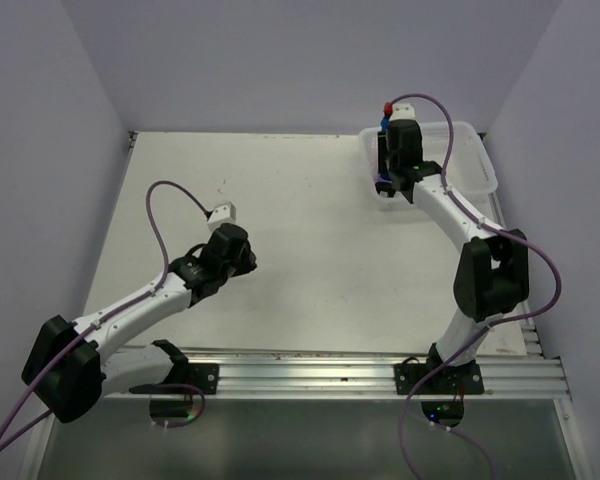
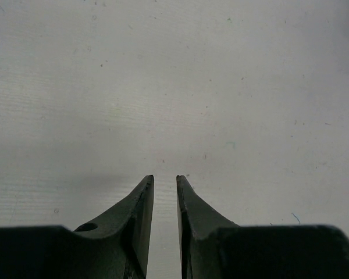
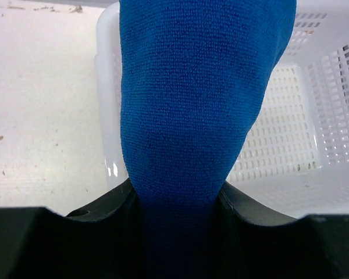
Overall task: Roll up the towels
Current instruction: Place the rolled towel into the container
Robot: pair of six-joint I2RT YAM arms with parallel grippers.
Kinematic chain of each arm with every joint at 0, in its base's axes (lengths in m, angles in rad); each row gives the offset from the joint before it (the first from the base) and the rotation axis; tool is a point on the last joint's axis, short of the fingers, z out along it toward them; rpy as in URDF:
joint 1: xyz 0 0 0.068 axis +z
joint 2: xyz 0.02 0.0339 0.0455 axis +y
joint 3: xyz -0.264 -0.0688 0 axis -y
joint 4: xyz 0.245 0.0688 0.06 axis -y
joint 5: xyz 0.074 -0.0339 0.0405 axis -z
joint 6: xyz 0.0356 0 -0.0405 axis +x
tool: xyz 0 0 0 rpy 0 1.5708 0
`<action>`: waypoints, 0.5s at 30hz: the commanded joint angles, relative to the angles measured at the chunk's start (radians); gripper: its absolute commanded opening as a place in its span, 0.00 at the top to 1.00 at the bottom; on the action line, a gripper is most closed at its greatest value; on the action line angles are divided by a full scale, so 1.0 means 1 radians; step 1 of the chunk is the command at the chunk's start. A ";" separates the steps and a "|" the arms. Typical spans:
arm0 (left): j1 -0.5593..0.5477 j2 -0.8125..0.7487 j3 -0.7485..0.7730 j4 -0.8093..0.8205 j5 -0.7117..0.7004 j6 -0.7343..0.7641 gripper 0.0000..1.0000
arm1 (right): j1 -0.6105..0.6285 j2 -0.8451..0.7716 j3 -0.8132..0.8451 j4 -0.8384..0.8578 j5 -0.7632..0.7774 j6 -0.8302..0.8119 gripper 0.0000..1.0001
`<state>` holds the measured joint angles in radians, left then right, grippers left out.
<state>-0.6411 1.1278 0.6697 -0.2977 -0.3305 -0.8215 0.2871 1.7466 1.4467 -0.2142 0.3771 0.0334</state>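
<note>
Inspection, as observed from above the rig.

1. The table point(image 1: 310, 250) carried no rolled cloth on any part of it that was visible.
2. The white mesh basket point(image 1: 475, 165) stood at the one o'clock corner of the table. The part of its floor seen from the right wrist lay bare.
3. The right arm point(image 1: 490, 275) reached out to the basket's near-left rim. The left arm point(image 1: 130, 310) lay at about eight o'clock, well apart from the basket.
4. The blue towel point(image 3: 203, 104) hung rolled up over the basket's left wall. It was clear of the table, as far as could be judged.
5. The right gripper point(image 3: 177, 195) was clamped on that towel, with cloth filling the space between its jaws.
6. The left gripper point(image 2: 164, 186) hovered over bare table. Its jaws stood a narrow slit apart with nothing between them.

Finding: a purple towel could be made out in the basket, beneath the right gripper. In my judgement the task was well along, with the blue towel rolled and held and a purple roll already in the basket. Placing in the basket remained for the blue towel.
</note>
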 commanded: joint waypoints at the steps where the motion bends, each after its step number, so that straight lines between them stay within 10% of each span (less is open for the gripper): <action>1: 0.009 0.032 0.054 0.083 0.015 0.031 0.74 | -0.026 0.013 -0.009 0.143 0.031 0.014 1.00; 15: 0.011 0.178 0.125 0.112 0.034 0.045 0.74 | -0.170 0.139 -0.028 0.235 -0.067 0.111 0.98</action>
<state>-0.6376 1.2911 0.7403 -0.2413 -0.3023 -0.7994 0.1623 1.8839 1.4174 -0.0776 0.3649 0.0978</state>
